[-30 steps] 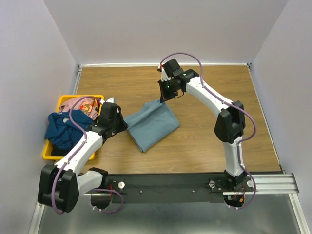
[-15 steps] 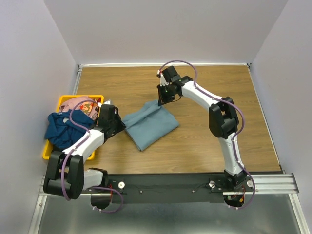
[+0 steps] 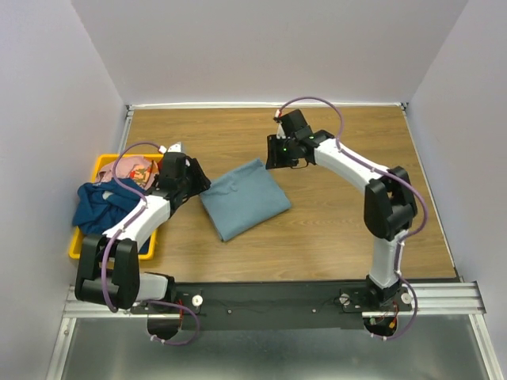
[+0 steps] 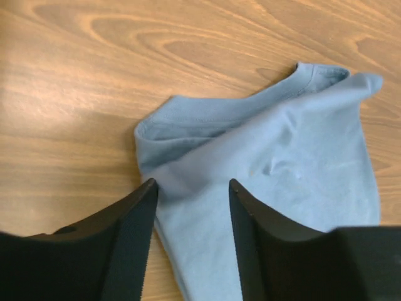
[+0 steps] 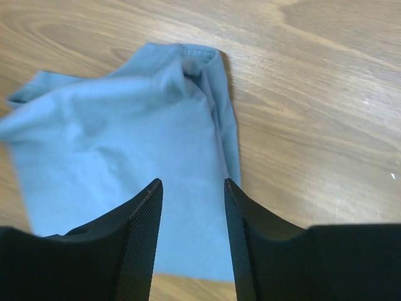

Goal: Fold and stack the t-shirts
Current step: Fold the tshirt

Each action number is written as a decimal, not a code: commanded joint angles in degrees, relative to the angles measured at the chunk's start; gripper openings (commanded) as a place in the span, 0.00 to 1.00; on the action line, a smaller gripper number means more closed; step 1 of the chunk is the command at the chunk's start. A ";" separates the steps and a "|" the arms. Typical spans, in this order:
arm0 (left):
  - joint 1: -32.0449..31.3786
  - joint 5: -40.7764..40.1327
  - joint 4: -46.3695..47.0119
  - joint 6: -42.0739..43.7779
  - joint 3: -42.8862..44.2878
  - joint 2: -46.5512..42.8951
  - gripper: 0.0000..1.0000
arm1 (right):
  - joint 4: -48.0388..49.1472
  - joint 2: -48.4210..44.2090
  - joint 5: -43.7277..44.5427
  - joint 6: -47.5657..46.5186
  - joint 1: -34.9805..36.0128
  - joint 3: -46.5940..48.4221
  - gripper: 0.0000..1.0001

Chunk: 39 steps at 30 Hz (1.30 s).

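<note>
The light blue-grey t-shirt (image 3: 243,198) lies folded on the wooden table (image 3: 341,214), free of both grippers. My left gripper (image 3: 198,185) hovers open at its left corner. In the left wrist view the collar end of the shirt (image 4: 282,169) lies beyond the open left gripper (image 4: 192,183). My right gripper (image 3: 272,161) stands open just past the shirt's far corner. In the right wrist view the shirt (image 5: 125,138) lies below the open right gripper (image 5: 192,182). A navy t-shirt (image 3: 101,207) and a pink patterned t-shirt (image 3: 135,169) sit in the bin.
The yellow plastic bin (image 3: 79,249) stands at the table's left edge, the navy shirt spilling over its side. Grey walls close in the table at the left, back and right. The arms' base rail (image 3: 277,297) runs along the near edge.
Both grippers have opened and let go of the blue-grey shirt, which now lies flatter. The right gripper has drawn back to the right, the left one slightly toward the table's far side.
</note>
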 commanded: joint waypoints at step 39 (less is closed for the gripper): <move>6.06 14.78 27.45 -10.99 14.71 28.33 0.33 | 61.46 16.19 -34.70 32.41 -12.28 -11.02 0.58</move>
